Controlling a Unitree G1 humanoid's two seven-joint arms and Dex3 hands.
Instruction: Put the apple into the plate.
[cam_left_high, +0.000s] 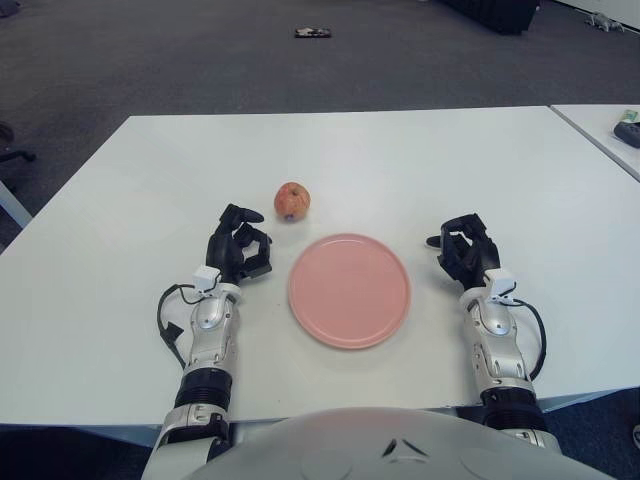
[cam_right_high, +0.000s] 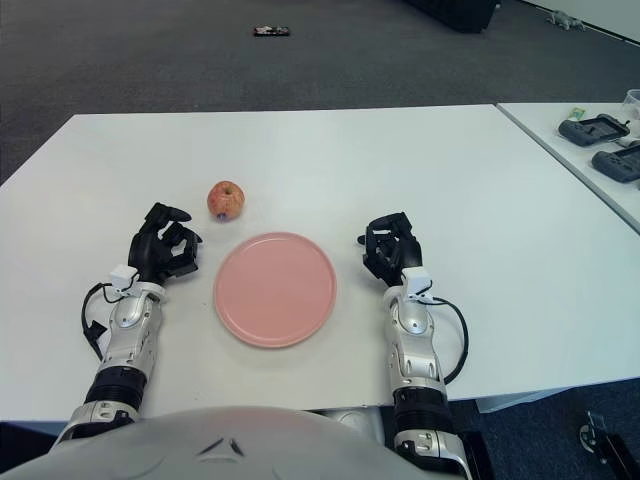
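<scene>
the apple (cam_left_high: 292, 201) is small and round, red blushing to yellow-orange, with what looks like a dark stem dimple low on its near side, though that is hard to make out. it sits upright on the white table (cam_left_high: 420, 160), just beyond the far-left rim of the plate and not touching it.

the plate (cam_left_high: 349, 290) is pink, round and shallow, lying flat on the table between the two hands. nothing is in it.

the left hand (cam_left_high: 238, 246) rests on the table just left of the plate, near the apple but apart from it; its dark fingers are curled loosely inward and hold nothing. the right hand (cam_left_high: 467, 250) hovers just above the table to the right of the plate, fingers likewise curled in and holding nothing.

at the far right, on a second table (cam_right_high: 560, 140), lie dark devices (cam_right_high: 596, 130).
</scene>
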